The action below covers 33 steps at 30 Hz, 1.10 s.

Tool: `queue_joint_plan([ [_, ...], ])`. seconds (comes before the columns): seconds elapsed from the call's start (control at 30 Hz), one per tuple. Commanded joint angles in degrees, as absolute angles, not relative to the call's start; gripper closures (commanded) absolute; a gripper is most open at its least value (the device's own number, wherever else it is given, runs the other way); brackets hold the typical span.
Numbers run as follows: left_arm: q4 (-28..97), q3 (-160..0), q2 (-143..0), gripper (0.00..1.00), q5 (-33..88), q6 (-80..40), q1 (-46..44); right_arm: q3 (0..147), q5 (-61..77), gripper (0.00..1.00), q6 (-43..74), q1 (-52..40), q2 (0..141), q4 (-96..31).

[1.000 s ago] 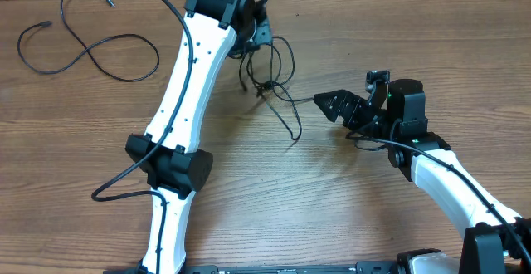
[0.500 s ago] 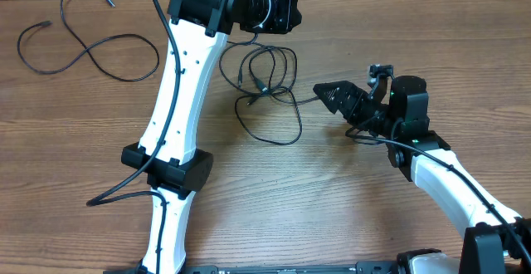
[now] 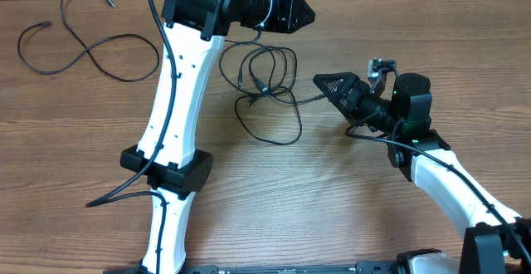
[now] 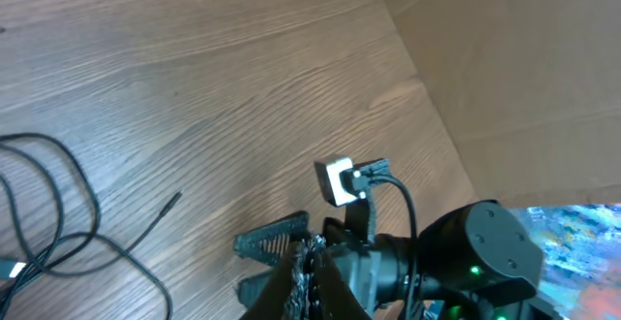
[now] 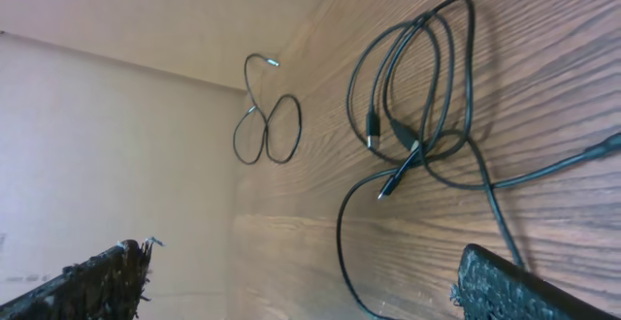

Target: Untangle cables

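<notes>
Judged light and limp, the cables point(image 3: 265, 89) by the desk's far edge are best pinched at an outer loop; the right gripper point(image 3: 325, 83) is spread empty, the left gripper point(image 3: 305, 12) closed empty.

Seen from above, with the table's middle as our centre, we find bare wooden table point(image 3: 332, 207) open at six o'clock. The knot of thin black cables point(image 3: 264, 85) lies at twelve. The long white left arm point(image 3: 176, 100) bars nine, and a separate looped black cable point(image 3: 90, 51) sits at ten.
</notes>
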<state>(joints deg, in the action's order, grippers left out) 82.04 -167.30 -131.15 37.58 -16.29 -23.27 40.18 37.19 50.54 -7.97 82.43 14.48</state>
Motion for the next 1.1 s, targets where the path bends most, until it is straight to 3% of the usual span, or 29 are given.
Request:
queue_joint_plan([
  [0.0, 79.92, -168.66, -127.50, 0.96, 41.39, -15.25, -24.16, 41.32, 33.30, 0.00, 49.67, -9.52, 81.45, 14.85],
  [0.1, 78.98, -168.66, -127.09, 0.95, 37.87, -15.20, -24.40, 41.32, 29.52, 0.00, 48.21, -12.45, 81.45, 14.17],
  [0.17, 81.01, -168.64, -127.09, 0.95, 28.53, -15.31, -24.40, 41.32, 27.24, 0.00, 43.00, -13.41, 81.45, 12.10],
  [0.37, 88.38, -168.20, -127.61, 0.48, -2.28, -23.81, -24.40, 41.34, 14.48, 0.00, 37.26, -11.33, 81.45, 2.33],
  [0.43, 88.97, -167.94, -128.35, 0.34, -3.57, -24.91, -24.40, 41.34, 15.25, 0.00, 34.87, -9.56, 81.43, 2.24],
  [0.5, 88.79, -167.92, -129.62, 0.30, -1.96, -24.91, -24.40, 41.34, 16.25, 0.00, 33.71, -7.88, 81.30, 2.15],
  [0.67, 88.38, -167.87, -136.22, 0.31, -0.51, -28.95, -25.61, 41.34, 17.91, 0.00, 33.56, -2.70, 80.73, -0.47],
  [0.87, 85.21, -167.87, -144.68, 0.41, 6.55, -29.41, -27.44, 41.34, 18.94, 0.00, 33.52, 0.60, 80.73, -6.66],
  [1.0, 84.36, -167.87, -149.95, 0.54, 9.32, -29.39, -28.42, 41.34, 18.92, 0.00, 33.52, 1.76, 80.73, -9.61],
  [1.07, 83.94, -167.87, -152.20, 0.54, 10.63, -29.39, -28.71, 41.34, 18.94, 0.00, 33.52, 1.85, 80.73, -10.13],
])
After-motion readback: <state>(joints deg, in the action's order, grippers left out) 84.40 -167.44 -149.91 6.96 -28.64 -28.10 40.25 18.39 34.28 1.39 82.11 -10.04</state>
